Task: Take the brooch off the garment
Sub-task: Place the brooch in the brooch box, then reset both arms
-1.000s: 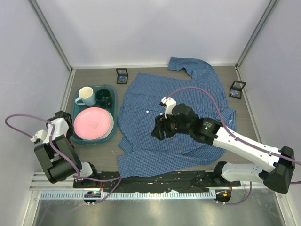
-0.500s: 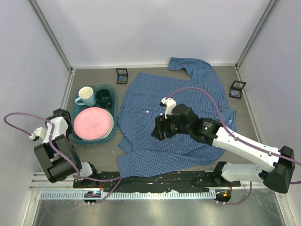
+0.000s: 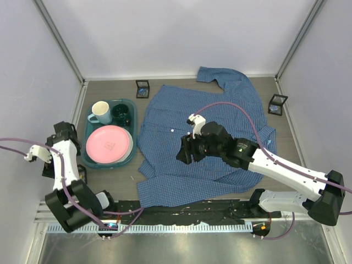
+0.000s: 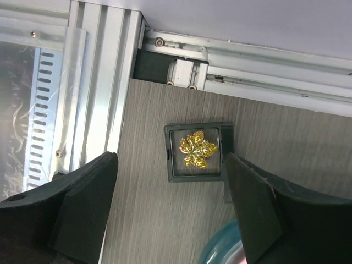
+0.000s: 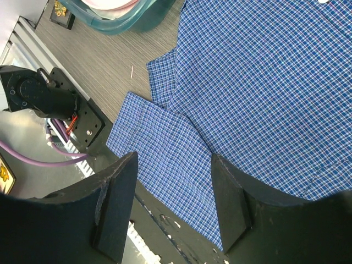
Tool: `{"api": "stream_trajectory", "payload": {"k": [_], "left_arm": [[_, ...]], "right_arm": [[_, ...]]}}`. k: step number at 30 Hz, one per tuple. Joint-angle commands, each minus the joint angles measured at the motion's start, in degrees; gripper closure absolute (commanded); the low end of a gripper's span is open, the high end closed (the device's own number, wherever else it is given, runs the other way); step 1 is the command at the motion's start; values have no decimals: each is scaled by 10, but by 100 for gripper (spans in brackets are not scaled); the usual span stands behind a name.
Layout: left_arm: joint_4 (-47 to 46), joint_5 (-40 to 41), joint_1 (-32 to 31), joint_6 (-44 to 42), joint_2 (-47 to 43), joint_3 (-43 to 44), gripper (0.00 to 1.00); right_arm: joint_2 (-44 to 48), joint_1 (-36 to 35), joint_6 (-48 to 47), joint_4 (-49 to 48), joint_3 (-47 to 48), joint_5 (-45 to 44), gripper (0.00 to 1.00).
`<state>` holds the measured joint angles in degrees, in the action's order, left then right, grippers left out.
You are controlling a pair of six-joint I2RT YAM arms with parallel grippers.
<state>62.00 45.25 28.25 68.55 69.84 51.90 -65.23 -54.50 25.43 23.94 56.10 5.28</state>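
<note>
Your right claw hovers spread and empty over the garment, flat on the desk: approach stage. Next, likely descend on what seems the brooch, a pale speck. Your left claw gapes wider as it rises.

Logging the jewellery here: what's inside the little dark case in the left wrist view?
A gold leaf-shaped brooch with green touches lies inside the case. Its underside and any pin are hidden beneath it.
</note>
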Motion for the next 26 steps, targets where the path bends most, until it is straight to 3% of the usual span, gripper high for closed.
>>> {"api": "stream_trajectory", "payload": {"k": [1, 3, 6, 7, 9, 10, 11, 13, 14, 18, 19, 22, 25, 26], "left_arm": [[81, -11, 3, 1, -64, 35, 16], [113, -25, 4, 2, -87, 62, 16], [102, -123, 0, -35, -123, 104, 20], [82, -185, -9, -55, -134, 111, 17], [36, -219, -84, -47, -156, 145, 9], [27, -220, -122, -40, -160, 165, 7], [1, -209, -216, -35, -162, 200, 5], [-34, -206, -308, -40, -155, 233, 0], [-58, -200, -385, -41, -148, 266, 0], [-137, -203, -578, -112, -93, 335, 0], [-171, -205, -653, -133, -68, 346, 0], [-202, -202, -774, -213, -13, 424, 0], [-192, -204, -847, -294, 13, 502, 0], [-196, -213, -855, -314, 12, 512, 0]], "right_arm": [[5, 3, 3, -26, 14, 4, 39], [9, 3, 6, -22, 20, 3, 39], [12, 4, 7, 6, 34, -29, 39], [12, 3, 3, 21, 42, -106, 39], [1, 4, -4, 92, 81, -200, 39], [-2, 4, -12, 115, 95, -295, 38], [-4, 5, -13, 135, 107, -331, 37], [3, 13, -17, 181, 136, -392, 37], [10, 15, -17, 192, 143, -432, 36], [68, 16, -12, 229, 176, -466, 35], [80, 16, -10, 233, 182, -466, 34], [129, 16, -9, 261, 218, -474, 28], [178, 16, -23, 269, 251, -478, 26], [193, 16, -28, 274, 263, -480, 18]]}}
